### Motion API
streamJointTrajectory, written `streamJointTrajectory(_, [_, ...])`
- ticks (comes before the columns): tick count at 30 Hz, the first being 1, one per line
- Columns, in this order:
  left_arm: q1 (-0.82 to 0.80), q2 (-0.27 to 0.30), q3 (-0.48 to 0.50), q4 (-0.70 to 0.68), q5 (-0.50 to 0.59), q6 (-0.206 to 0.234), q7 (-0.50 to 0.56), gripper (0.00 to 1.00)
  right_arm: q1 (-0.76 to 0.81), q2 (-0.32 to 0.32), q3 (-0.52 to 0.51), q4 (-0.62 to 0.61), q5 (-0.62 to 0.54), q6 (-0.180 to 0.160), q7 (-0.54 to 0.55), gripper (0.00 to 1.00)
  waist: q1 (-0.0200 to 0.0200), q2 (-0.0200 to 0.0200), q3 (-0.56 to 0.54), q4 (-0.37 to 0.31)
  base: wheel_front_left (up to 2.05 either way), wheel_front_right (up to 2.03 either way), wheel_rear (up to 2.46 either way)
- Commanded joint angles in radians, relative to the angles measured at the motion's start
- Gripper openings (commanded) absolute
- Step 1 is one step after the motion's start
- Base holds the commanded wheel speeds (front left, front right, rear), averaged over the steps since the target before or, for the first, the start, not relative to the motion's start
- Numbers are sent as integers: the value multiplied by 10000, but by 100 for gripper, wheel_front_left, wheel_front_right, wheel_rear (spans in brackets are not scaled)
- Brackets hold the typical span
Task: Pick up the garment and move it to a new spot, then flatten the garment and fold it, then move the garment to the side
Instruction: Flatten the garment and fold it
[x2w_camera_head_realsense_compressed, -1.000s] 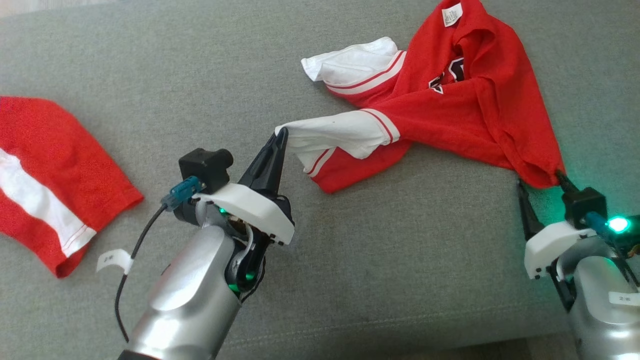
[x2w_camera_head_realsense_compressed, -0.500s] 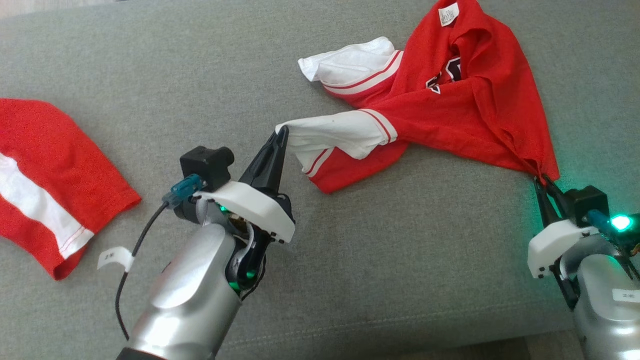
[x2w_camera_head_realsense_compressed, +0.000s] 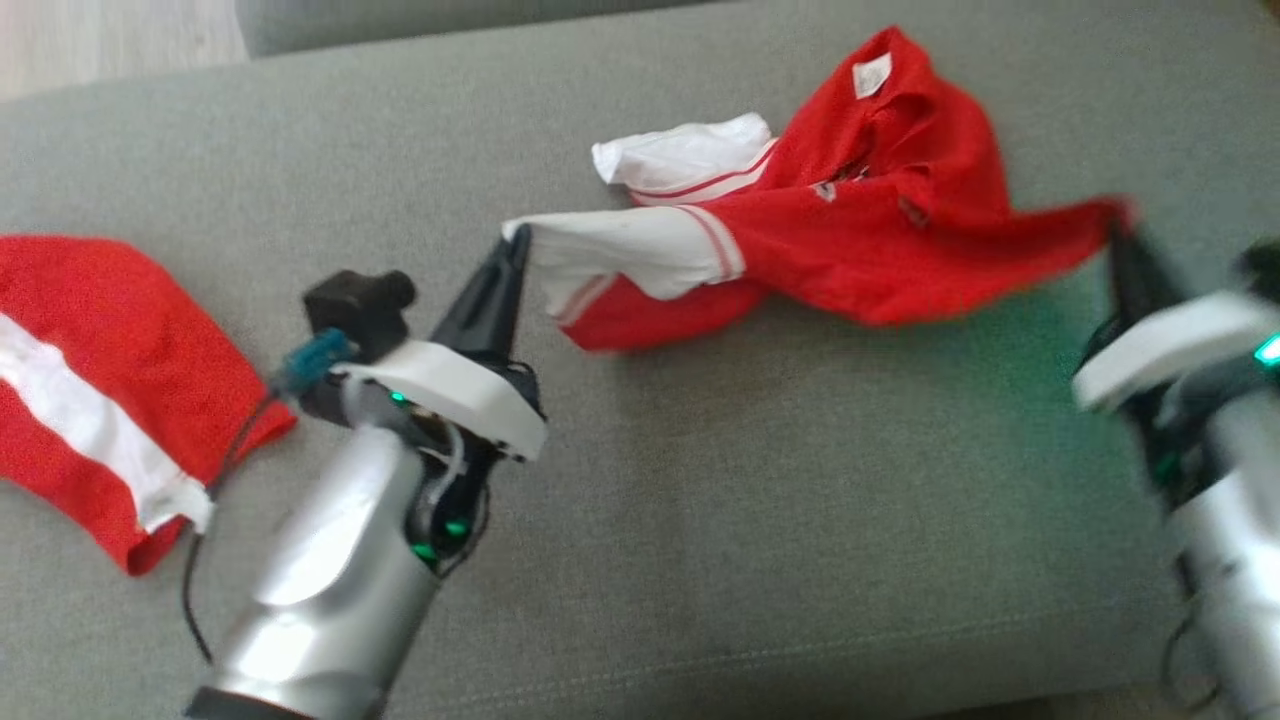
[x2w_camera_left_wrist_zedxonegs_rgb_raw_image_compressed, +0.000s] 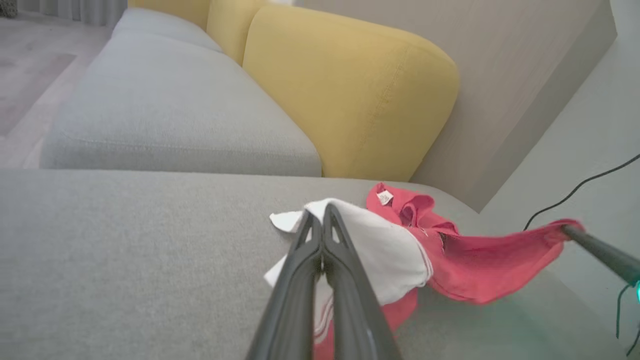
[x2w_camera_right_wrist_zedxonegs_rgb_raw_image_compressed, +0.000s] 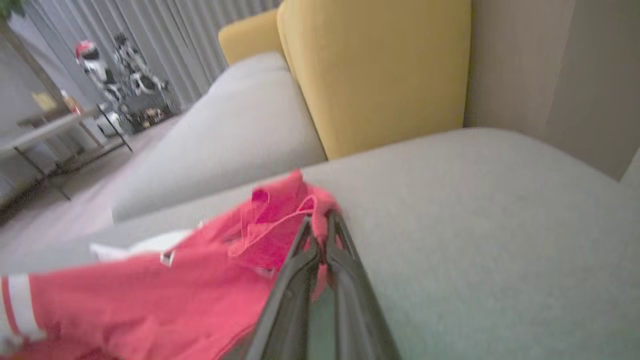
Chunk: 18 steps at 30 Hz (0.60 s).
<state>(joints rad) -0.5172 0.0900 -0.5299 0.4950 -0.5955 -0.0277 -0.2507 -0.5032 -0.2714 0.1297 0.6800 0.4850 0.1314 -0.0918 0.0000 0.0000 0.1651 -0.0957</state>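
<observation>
Head view: a red shirt (x2w_camera_head_realsense_compressed: 880, 230) with white sleeves was strung across the upper middle and upper right of the frame, over a grey seat (x2w_camera_head_realsense_compressed: 700, 500). The left gripper (x2w_camera_head_realsense_compressed: 517, 240), just left of centre, had its two dark fingers pinched together on the end of one white sleeve (x2w_camera_head_realsense_compressed: 620, 250). The right gripper (x2w_camera_head_realsense_compressed: 1120, 235), at the right edge and blurred, was closed narrow on a red corner of the shirt. Between the two grips the cloth was bunched and twisted, with a white label (x2w_camera_head_realsense_compressed: 871, 74) showing at its top. A second garment (x2w_camera_head_realsense_compressed: 90, 390), red with a white band, lay flat at the left edge of the frame, well apart from the shirt.

Left wrist view: the closed fingers rose from the bottom centre and gripped the white sleeve in the middle of the frame. The red cloth ran to the right, where the other gripper's dark finger held its corner clear of the seat. A yellow back cushion (x2w_camera_left_wrist_zedxonegs_rgb_raw_image_compressed: 350, 95) stood at the upper centre.

Right wrist view: blurred. The fingers met at the centre on a fold of red cloth, and the rest of the shirt trailed to the lower left over the seat.
</observation>
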Motion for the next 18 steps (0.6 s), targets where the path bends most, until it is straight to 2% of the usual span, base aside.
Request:
streamJointTrajectory(1, [-607, 356, 460, -466, -58, -38, 44, 0, -482, -408, 131, -663, 644, -7, 275, 0, 0, 0, -258, -44, 0, 0, 0])
streamJointTrajectory(4, [-850, 714, 634, -809, -107, -34, 285, 0, -826, -839, 68, -1404, 1970, -7, 1000, 0, 0, 0, -607, -30, 0, 0, 0])
streamJointTrajectory(7, [-1175, 1085, 908, -1185, -184, 33, 513, 0, -1199, -930, -82, -1677, 2869, -7, 1694, 0, 0, 0, -971, -21, 0, 0, 0])
streamJointTrajectory(12, [-1816, 1509, 1335, -2003, -353, 235, 961, 0, -1881, -517, -434, -1937, 3964, -7, 2673, 0, 0, 0, -1657, 81, 0, 0, 0])
streamJointTrajectory(18, [-2027, 1779, 1679, -3100, -447, 692, 1355, 0, -2375, 96, -1559, -2235, 4195, -7, 3103, 0, 0, 0, -2171, 193, 0, 0, 0])
